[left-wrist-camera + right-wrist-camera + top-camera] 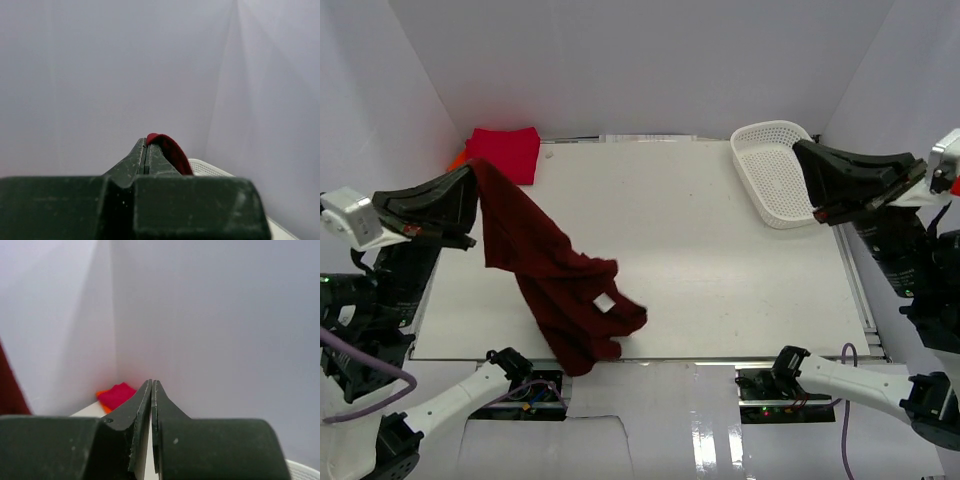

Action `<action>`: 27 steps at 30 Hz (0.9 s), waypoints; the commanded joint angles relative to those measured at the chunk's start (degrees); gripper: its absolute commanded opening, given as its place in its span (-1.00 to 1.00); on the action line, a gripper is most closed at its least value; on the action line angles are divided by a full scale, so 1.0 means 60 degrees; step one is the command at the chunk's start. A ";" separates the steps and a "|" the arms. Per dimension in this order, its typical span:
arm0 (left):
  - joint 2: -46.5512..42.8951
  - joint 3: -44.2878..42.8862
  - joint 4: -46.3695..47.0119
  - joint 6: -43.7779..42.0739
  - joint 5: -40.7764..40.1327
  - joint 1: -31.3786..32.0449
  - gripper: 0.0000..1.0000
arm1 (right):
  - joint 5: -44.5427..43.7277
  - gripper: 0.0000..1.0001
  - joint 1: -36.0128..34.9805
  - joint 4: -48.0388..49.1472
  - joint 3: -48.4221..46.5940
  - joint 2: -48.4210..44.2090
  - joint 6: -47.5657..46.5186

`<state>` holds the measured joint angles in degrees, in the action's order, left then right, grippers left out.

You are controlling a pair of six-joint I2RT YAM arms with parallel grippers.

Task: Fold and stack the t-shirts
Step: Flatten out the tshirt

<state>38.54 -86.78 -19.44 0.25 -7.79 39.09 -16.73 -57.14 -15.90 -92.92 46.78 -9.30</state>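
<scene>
My left gripper (472, 172) is shut on a corner of the dark maroon t-shirt (555, 270) and holds it high at the left. The shirt hangs down to the table's near edge, its white neck label (604, 303) showing. In the left wrist view a fold of maroon cloth (170, 152) sticks out past the closed fingertips (145, 145). The crimson-red t-shirt (505, 152) lies folded at the far left corner on the orange one (455, 158); both show in the right wrist view (116, 395). My right gripper (798, 148) is shut and empty, raised over the basket.
A white plastic mesh basket (770, 170) stands at the far right of the white table (720, 270); its rim shows in the left wrist view (210, 167). White walls enclose the table on three sides.
</scene>
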 commanded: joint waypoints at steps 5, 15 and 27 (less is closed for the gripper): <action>0.2510 0.2361 0.1890 0.0587 0.0301 -0.0041 -1.00 | -0.0586 -0.85 0.0659 -0.0279 0.0120 0.3639 -0.0298; 0.5614 0.3026 0.3548 0.1672 0.2293 -0.0639 -1.00 | 0.2200 0.17 0.4054 0.0070 0.2328 0.4201 0.1651; 0.8209 0.2438 0.4149 0.2287 0.3686 -0.1271 -1.00 | 0.3856 0.63 0.5027 0.0407 0.4760 0.3439 0.2633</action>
<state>86.78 -69.04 2.85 12.84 11.44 31.35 0.45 -27.03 -15.49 -70.24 66.13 3.09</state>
